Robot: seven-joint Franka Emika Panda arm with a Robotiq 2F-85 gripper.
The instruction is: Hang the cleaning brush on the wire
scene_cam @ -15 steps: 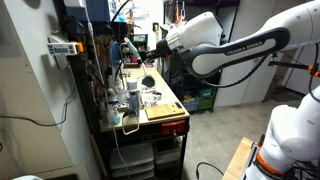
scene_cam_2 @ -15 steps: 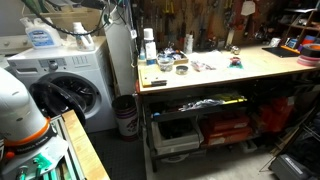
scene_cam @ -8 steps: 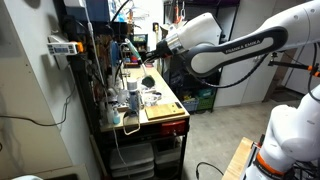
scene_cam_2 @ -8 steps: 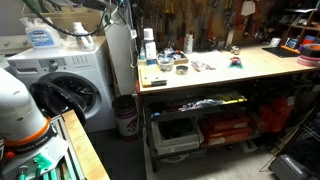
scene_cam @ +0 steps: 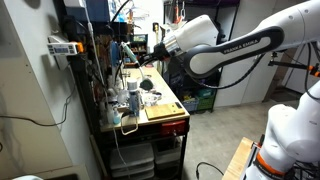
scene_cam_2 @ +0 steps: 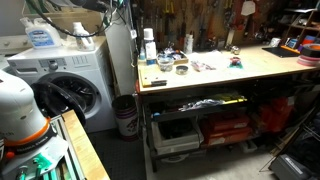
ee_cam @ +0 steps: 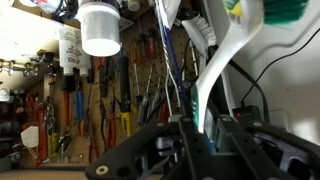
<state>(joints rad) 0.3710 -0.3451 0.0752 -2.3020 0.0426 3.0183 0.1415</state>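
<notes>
the arm (scene_cam: pixel 240 48) reaches in from the side, and the gripper (scene_cam: pixel 145 55) is held high over the far half of the bench (scene_cam: pixel 172 125), close to the cluttered rack and cables behind it. in the wrist view the gripper (ee_cam: pixel 195 128) comes up from the bottom edge. its two dark fingers (ee_cam: pixel 150 150) lean toward each other with a narrow gap between the tips. a white brush handle runs upward from that gap. the tips seem to press on the handle, not closed as far as they go.

just below the gripper in an exterior view sits a small dark shape (scene_cam: pixel 147 85). it is too small and dim to say whether it hangs or rests on the bench. nearer the camera than the gripper, and lower, a pale board (scene_cam: pixel 162 110) lies flat on the bench end.

ahead of the fingers in the wrist view is a wall of hand tools (ee_cam: pixel 120 100) hung in rows. above and to one side of the tips a white bottle (ee_cam: pixel 100 30) stands out bright. on the other side the white handle (ee_cam: pixel 225 60) slants up from between the tips to green bristles (ee_cam: pixel 285 10) at the top edge.

the bench (scene_cam_2: pixel 250 68) also shows in the wider exterior view, with a washer (scene_cam_2: pixel 70 85) beside its end.
</notes>
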